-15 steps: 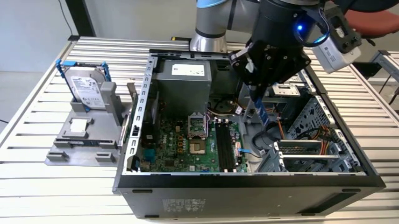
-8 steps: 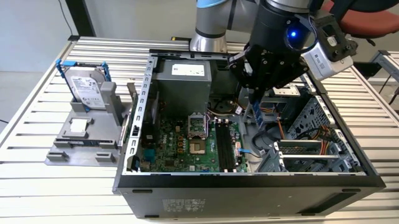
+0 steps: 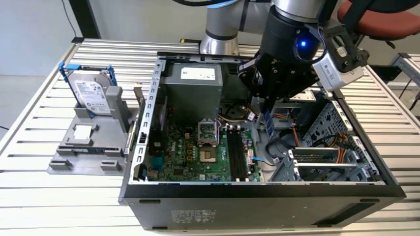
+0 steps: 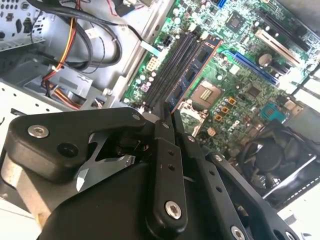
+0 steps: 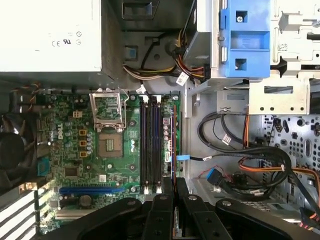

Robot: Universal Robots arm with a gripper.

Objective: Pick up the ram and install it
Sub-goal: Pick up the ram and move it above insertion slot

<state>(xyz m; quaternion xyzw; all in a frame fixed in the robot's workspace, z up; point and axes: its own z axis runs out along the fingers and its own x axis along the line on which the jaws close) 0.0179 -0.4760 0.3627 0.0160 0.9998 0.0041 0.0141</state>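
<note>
As things stood: the gripper (image 3: 266, 114) hung over the open computer case (image 3: 196, 206), well above the motherboard (image 3: 190, 152).
Jaws: clenched on the ram (image 4: 194, 74) — both wrist views showed the fingers pinched together on one end of it.
Ram: carried on edge, its long side running the same way as the slots (image 5: 151, 145). The first wrist view showed it as a thin dark line (image 5: 173, 140) just beside them. The second wrist view showed its blue face and black chips.
Seated or not: judged not yet seated. The two wrist views put it on opposite sides of the slots, which suggested it was raised off the board rather than in a slot.
Step in hand: judged to be lining the ram up over a slot.
Doing it well: the lower edge would need to sit parallel to the slot and centred along it, with the notch matched to the slot's key. The press should go straight down and even at both ends — a tilt could jam one corner.
Risk: the cables (image 5: 260, 160) lay near the slots on the drive-bay side, and a sideways drift could snag them.
Elsewhere: a hard drive (image 3: 92, 93) stood in its holder on the table (image 3: 39, 147), well apart from the case, on the exterior view's left.
</note>
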